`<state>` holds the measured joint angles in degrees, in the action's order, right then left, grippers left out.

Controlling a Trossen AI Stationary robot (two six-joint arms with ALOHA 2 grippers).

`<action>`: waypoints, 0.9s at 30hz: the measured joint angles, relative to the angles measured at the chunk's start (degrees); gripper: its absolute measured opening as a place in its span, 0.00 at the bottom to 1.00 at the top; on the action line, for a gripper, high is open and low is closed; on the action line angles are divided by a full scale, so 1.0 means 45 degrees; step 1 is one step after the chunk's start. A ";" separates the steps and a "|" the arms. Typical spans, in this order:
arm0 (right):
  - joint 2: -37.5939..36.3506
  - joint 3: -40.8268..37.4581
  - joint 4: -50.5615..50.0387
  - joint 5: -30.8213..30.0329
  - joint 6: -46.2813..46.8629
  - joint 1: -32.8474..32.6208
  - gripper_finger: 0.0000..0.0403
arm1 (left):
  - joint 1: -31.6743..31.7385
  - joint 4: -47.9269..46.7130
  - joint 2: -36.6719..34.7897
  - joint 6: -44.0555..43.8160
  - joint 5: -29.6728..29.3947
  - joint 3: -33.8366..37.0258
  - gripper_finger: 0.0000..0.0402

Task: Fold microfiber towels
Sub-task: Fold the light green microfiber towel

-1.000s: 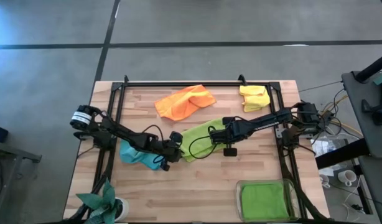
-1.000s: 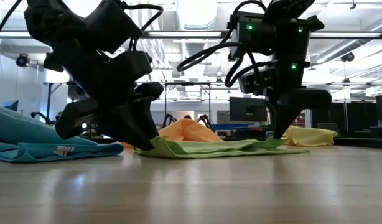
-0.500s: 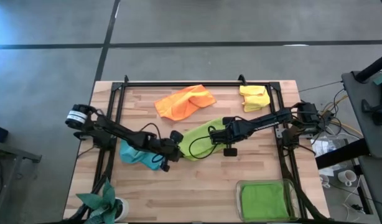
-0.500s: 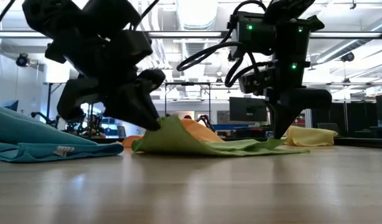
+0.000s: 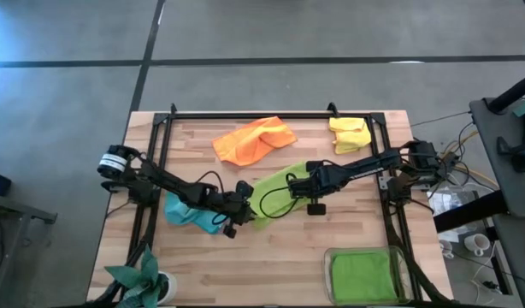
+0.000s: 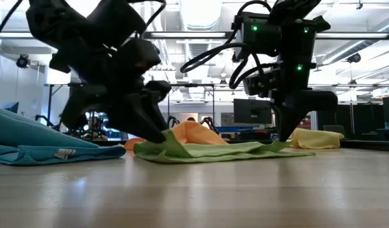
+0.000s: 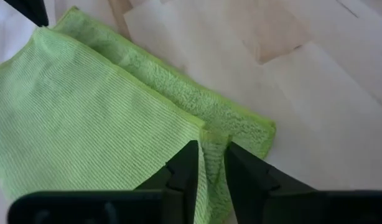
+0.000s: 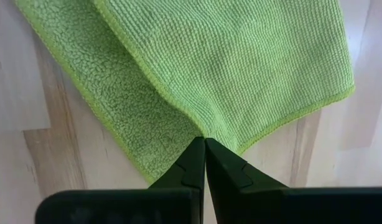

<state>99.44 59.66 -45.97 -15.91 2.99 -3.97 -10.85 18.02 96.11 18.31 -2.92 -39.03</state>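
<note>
Showing a small illegible tag (image 6: 64, 153), the blue towel (image 6: 30, 142) lies crumpled.

The yellow-green towel (image 5: 275, 192) is a bright lime all over, with a fine ribbed weave on its upper face and a fuzzier, looped pile of the same lime where the edge turns over just beyond the jaws. The fingers (image 7: 183, 180) of the left gripper (image 7: 207, 167) and those (image 8: 190, 169) of the right gripper (image 8: 204, 155) are plain matte black. The orange towel (image 5: 254, 139) is a solid warm orange, the yellow towel (image 5: 349, 134) a plain lemon yellow, the light blue towel (image 5: 188, 211) an even turquoise. The green towel (image 5: 362, 275) in the clear tray (image 5: 404, 272) is a deeper grass green. The table (image 5: 280, 257) shows pale wood planks with light and tan streaks.
</note>
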 joint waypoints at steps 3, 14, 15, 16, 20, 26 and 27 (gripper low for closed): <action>0.0000 0.0000 -0.0025 0.0068 0.0101 -0.0005 0.02 | 0.0000 0.0149 0.0195 -0.0002 -0.0005 -0.0082 0.17; 0.0000 0.0161 -0.0470 0.0202 0.0013 -0.0024 0.02 | -0.0005 0.0101 -0.0229 -0.0010 -0.0172 -0.0082 0.01; 0.0000 0.0349 -0.0805 0.0202 0.0014 -0.0024 0.02 | -0.0005 0.0039 -0.0368 -0.0010 -0.0175 -0.0082 0.00; -0.0018 0.0571 -0.1160 0.0202 0.0014 -0.0024 0.02 | -0.0005 0.0077 -0.0499 -0.0010 -0.0187 -0.0082 0.00; -0.0147 0.1294 -0.2608 0.0202 0.0014 -0.0025 0.02 | -0.0010 0.0029 -0.1005 -0.0010 -0.0189 -0.0078 0.00; -0.0165 0.1424 -0.3068 0.1231 0.0068 -0.0029 0.02 | -0.0295 -0.0150 -0.1233 -0.0019 0.0194 -0.0068 0.00; -0.0165 0.1404 -0.3060 0.1326 0.0204 -0.0029 0.02 | -0.0374 -0.0142 -0.1252 -0.0010 0.0199 -0.0063 0.00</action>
<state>98.70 65.97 -59.75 -9.95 3.90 -4.10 -12.53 17.38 90.48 18.26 -2.02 -39.31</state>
